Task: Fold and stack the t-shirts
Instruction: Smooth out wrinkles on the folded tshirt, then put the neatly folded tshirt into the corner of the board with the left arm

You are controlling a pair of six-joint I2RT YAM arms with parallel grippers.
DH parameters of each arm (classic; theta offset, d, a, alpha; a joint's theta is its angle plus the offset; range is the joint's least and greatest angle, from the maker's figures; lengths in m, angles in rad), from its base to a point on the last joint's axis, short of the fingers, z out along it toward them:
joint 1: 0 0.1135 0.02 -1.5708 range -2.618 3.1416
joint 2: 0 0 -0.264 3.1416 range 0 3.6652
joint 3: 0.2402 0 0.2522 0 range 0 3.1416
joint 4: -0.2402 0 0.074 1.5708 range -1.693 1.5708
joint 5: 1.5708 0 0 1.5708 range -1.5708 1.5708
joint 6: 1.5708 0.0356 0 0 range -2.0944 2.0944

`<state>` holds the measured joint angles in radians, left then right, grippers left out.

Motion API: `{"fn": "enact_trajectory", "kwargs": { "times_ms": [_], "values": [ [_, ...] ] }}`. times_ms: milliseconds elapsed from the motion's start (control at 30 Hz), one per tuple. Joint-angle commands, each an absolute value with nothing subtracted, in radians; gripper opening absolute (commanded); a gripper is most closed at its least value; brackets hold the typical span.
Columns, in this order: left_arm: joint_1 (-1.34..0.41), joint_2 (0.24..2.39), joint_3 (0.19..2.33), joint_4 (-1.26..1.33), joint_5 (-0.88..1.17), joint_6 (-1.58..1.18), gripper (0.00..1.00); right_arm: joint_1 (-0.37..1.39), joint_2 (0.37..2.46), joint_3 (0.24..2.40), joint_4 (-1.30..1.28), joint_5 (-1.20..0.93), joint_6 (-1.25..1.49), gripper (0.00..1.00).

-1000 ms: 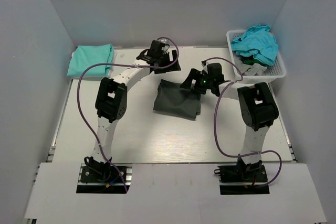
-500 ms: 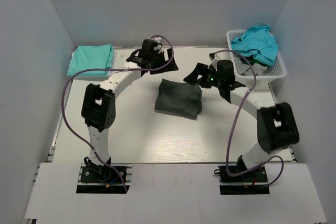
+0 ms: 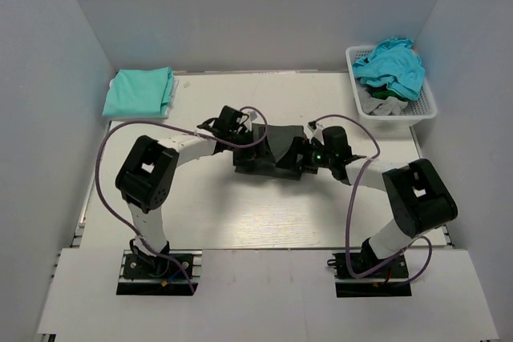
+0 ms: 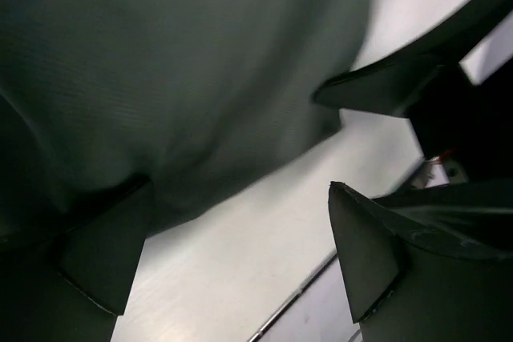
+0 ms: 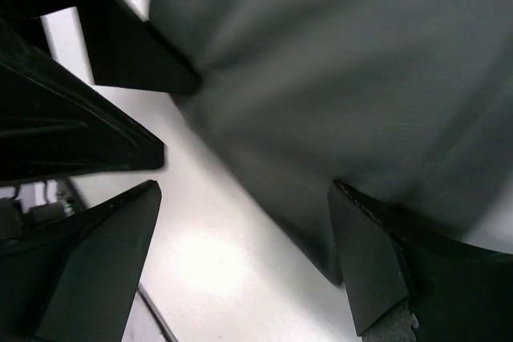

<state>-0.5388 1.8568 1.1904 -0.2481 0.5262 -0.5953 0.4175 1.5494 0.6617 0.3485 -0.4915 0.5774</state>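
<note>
1. The dark charcoal t-shirt (image 3: 272,148) is seen folded into a compact rectangle in the middle of the table (image 3: 240,214), between the two wrists.
2. The left arm (image 3: 144,174) is bent low over the table, and the left jaws are placed at the left edge of that t-shirt.
3. In the left wrist view the left jaws are held wide apart. One finger (image 4: 96,262) lies at the edge of the dark cloth (image 4: 176,62) and the other finger (image 4: 369,254) is over bare table. Nothing is clamped between them.
4. The right arm (image 3: 417,202) is folded inward in the same way, and the right jaws are set at the right edge of the t-shirt.
5. In the right wrist view the right jaws are likewise spread wide. One finger (image 5: 385,278) is at the border of the dark cloth (image 5: 337,62) and the other (image 5: 96,262) is above the white surface. No cloth is pinched.
6. Whether any fingertip actually touches the cloth cannot be told, since both wrist views are blurred.
7. A folded mint-green t-shirt (image 3: 138,91) is laid at the far left corner of the table, well apart from the dark one.
8. A white lattice basket (image 3: 425,112) is placed at the far right corner. A turquoise t-shirt (image 3: 390,66) is heaped in it, and grey cloth (image 3: 383,106) is visible beneath that.
</note>
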Motion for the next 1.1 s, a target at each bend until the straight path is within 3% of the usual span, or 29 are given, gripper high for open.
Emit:
{"fn": "enact_trajectory", "kwargs": {
  "times_ms": [0, 333, 733, 867, 1000, 1067],
  "values": [
    [-0.514, 1.867, 1.151, -0.247, 0.456, -0.601, 1.0, 0.391, 1.591, 0.615, 0.367, -0.437, 0.592, 0.91],
    [-0.514, 1.892, 1.147, -0.307, 0.377, -0.594, 1.0, 0.342, 1.697, 0.65, 0.265, -0.431, 0.52, 0.91],
    [-0.516, 1.735, 1.293, -0.457, 0.086, -0.509, 1.0, 0.347, 1.341, 0.738, 0.12, -0.538, 0.357, 0.91],
    [-0.526, 1.798, 1.362, -0.531, -0.131, -0.483, 1.0, 0.344, 1.284, 0.753, 0.077, -0.499, 0.348, 0.91],
    [-0.526, 1.917, 1.483, -0.6, -0.135, -0.462, 1.0, 0.342, 1.25, 0.762, 0.049, -0.462, 0.328, 0.91],
    [-0.526, 1.954, 1.492, -0.582, -0.124, -0.451, 0.93, 0.342, 1.232, 0.772, 0.019, -0.427, 0.318, 0.91]
  ]
}}
